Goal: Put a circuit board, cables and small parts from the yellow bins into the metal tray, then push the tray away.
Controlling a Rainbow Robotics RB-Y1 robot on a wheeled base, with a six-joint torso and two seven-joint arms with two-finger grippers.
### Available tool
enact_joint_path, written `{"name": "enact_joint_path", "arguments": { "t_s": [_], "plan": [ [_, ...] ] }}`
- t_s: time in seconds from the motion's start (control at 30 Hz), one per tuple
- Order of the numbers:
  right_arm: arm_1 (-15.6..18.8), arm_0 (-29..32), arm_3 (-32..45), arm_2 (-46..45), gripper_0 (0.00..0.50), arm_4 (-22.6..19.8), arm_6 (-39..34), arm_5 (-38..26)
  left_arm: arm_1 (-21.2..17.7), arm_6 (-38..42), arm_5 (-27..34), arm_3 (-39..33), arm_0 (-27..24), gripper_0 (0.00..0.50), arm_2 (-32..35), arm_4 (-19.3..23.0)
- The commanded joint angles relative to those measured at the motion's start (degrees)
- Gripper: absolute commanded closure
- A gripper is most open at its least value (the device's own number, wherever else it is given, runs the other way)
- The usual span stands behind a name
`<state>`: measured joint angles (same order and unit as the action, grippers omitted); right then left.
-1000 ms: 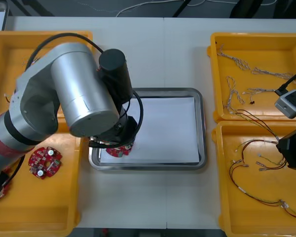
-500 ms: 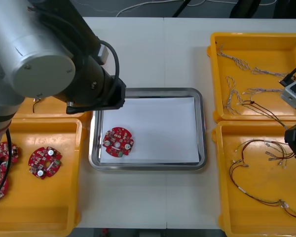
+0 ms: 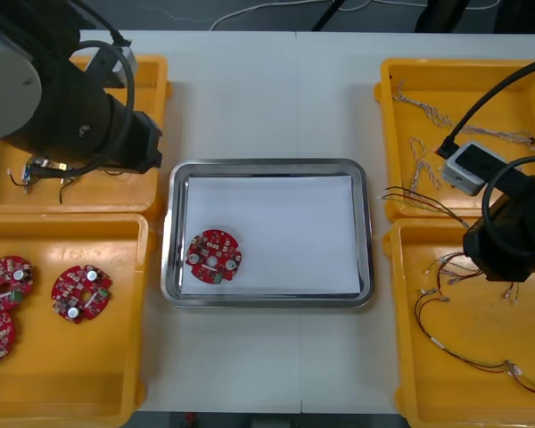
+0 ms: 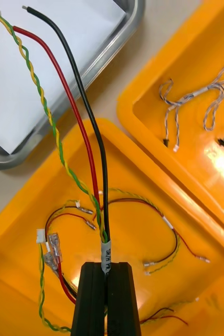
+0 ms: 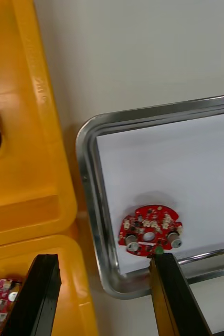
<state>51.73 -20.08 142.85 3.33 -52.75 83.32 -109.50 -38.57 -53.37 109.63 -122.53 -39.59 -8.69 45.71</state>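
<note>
Gripping a red, black and twisted yellow cable (image 4: 103,220) near its tagged part, the right pincer (image 4: 106,268) hangs over the near right bin (image 3: 398,314). The left pincer (image 5: 104,258) stands open beside the metal tray (image 3: 266,164), where one circuit board (image 3: 214,257) lies. The long loose ends could catch the tray rim, or slide from so narrow a grip

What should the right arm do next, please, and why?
Probably carry the right tool over the metal tray: it is shut on a cable bundle above a yellow bin, the tray holds only a circuit board, and the open left tool hangs left of it.
</note>
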Motion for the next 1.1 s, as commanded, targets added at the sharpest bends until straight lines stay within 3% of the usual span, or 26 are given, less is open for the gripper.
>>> {"name": "enact_joint_path", "arguments": {
  "t_s": [0.03,0.33,0.57,0.8,1.1],
  "plan": [
    [-0.14,-5.76,-0.9,5.46,0.5,0.45,0.09,0.51,-3.18,-4.64,0.37,-1.92,4.17,0.0,5.62,0.08],
    [-3.74,-13.84,-3.54,15.56,0.5,1.33,1.32,0.51,-4.32,-16.94,0.37,0.19,11.11,0.0,10.89,-2.47],
    [-8.31,-22.02,-7.85,25.5,0.5,4.67,3.87,0.51,-4.41,-23.18,-1.18,5.73,11.72,0.0,14.05,-2.64],
    [-13.59,-27.64,-15.49,31.65,0.5,7.75,14.94,1.04,-3.44,-24.24,-7.42,10.39,11.99,0.0,14.49,-6.33],
    [-16.49,-28.43,-21.91,34.02,0.5,7.4,30.32,4.73,-0.19,-24.68,-13.22,13.46,11.9,0.0,14.49,-13.01]
  ]
}}
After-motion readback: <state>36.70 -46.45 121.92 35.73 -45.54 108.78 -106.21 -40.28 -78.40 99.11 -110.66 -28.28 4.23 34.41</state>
